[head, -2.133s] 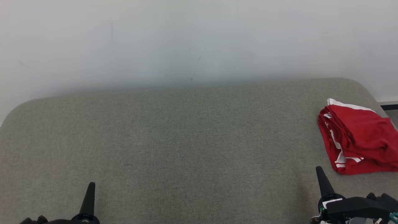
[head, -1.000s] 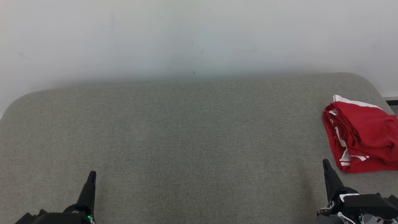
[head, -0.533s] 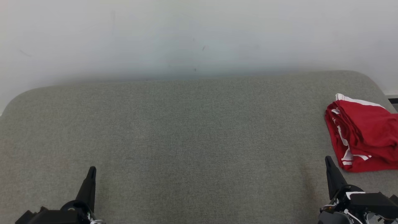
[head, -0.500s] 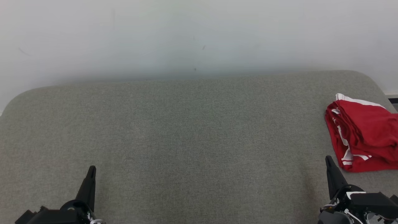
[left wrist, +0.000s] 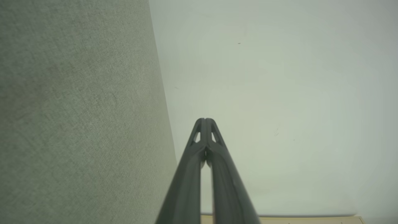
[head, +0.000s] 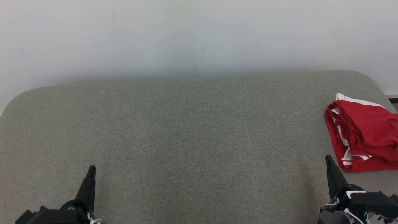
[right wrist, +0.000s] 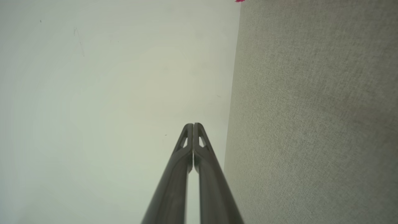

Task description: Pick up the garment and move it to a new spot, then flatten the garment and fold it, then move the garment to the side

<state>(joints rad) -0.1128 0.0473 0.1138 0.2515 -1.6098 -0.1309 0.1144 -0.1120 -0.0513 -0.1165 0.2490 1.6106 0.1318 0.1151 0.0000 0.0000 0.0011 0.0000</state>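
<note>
The garment [head: 365,137] is red with white trim and lies folded in a loose stack at the far right of the grey cushioned surface [head: 192,130]. My right gripper [head: 327,158] sits at the lower right, shut and holding nothing, its tip just left of and below the garment's near corner. At the lower left my left gripper [head: 91,168] is also shut and holds nothing. In the left wrist view the left gripper [left wrist: 205,119] has its fingers pressed together. The right gripper [right wrist: 193,124] looks the same in the right wrist view, where a speck of the garment [right wrist: 239,1] shows at the top edge.
A pale wall [head: 192,37] rises behind the cushioned surface. The surface's rounded corners fall away at the far left and far right, and the garment lies close to the right edge.
Over the first second the camera shifted, so the garment and both grippers sit slightly differently in the picture. Nothing has changed in the last half second.
</note>
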